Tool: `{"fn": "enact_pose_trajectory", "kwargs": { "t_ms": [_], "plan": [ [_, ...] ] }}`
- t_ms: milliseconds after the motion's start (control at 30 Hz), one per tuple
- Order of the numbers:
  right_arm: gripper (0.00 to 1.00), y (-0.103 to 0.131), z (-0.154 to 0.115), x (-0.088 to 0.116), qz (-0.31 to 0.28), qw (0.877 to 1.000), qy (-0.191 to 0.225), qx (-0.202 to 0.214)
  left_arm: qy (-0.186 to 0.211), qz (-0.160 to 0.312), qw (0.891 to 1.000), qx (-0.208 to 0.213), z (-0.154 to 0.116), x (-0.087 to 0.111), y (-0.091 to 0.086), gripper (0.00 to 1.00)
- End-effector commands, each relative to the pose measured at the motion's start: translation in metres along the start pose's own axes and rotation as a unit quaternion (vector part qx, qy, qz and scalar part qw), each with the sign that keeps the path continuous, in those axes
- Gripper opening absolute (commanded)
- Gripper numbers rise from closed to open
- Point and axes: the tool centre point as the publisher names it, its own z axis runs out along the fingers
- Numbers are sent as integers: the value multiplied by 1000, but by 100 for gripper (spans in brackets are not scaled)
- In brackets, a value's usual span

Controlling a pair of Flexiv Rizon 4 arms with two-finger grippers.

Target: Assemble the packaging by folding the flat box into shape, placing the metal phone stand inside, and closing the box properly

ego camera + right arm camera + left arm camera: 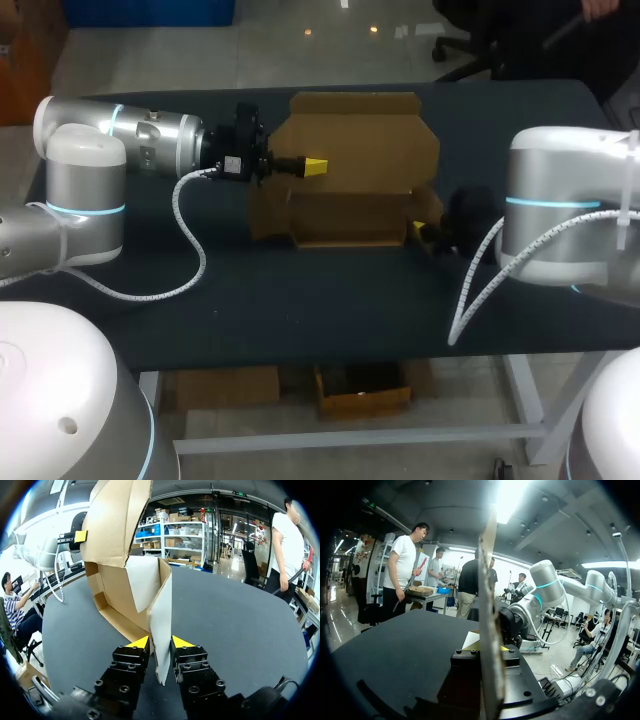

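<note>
Partly folded brown cardboard box (350, 150) sits mid dark table (300, 300), panels raised. right gripper (156, 642): yellow tips nearly together, part open around a thin side flap. left gripper (315, 166): narrow, clamped on upright panel at opposite side.

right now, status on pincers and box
Left pincer shut on upright panel of cardboard box. Right pincer part open around its end flap. Box half folded. Nothing blocking.
</note>
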Motion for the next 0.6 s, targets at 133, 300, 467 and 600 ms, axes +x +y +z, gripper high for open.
{"fn": "enact_pose_trajectory", "kwargs": {
  "t_ms": [133,300,467,600],
  "plan": [
    [24,0,7,11,-1,1000,-7,1,0,0,1000,0,0,0,4,0],
    [25,0,7,18,-1,1000,-8,3,0,0,1000,0,0,0,4,0],
    [26,0,7,26,0,1000,-12,3,0,0,1000,0,0,0,4,0],
    [27,0,7,30,3,1000,-17,4,0,0,1000,0,0,0,4,0]
  ]
}}
